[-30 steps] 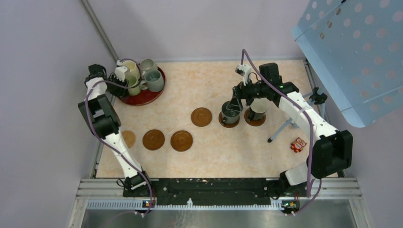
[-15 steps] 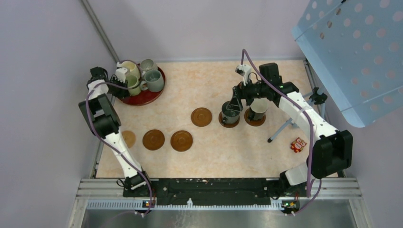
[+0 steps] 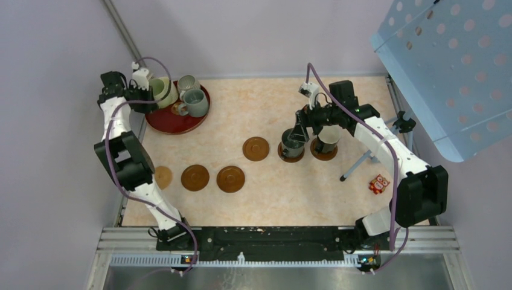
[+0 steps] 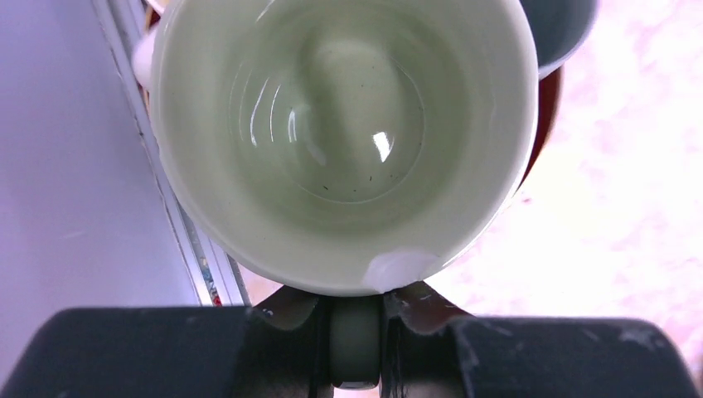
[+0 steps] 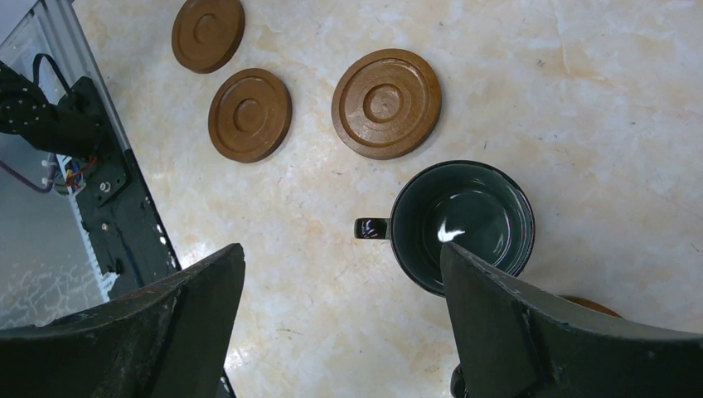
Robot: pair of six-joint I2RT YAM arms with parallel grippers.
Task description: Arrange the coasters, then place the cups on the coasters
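My left gripper is shut on the handle of a pale green cup, which it holds above the back left edge of the dark red tray. In the top view this cup sits right of the left gripper. Two greyish cups remain on the tray. My right gripper is open above a dark green cup, gripping nothing. That cup and a cream cup each stand on a coaster. Three bare coasters lie mid-table, and my left arm partly hides a lighter tan one.
A small red and white packet lies near the right edge. A blue perforated panel overhangs the back right corner, with a thin stand leg below it. A wall and metal rail run close along the left side.
My left gripper closed on the pale green cup's handle and lifted it up and back, off the tray. The right arm has not moved.
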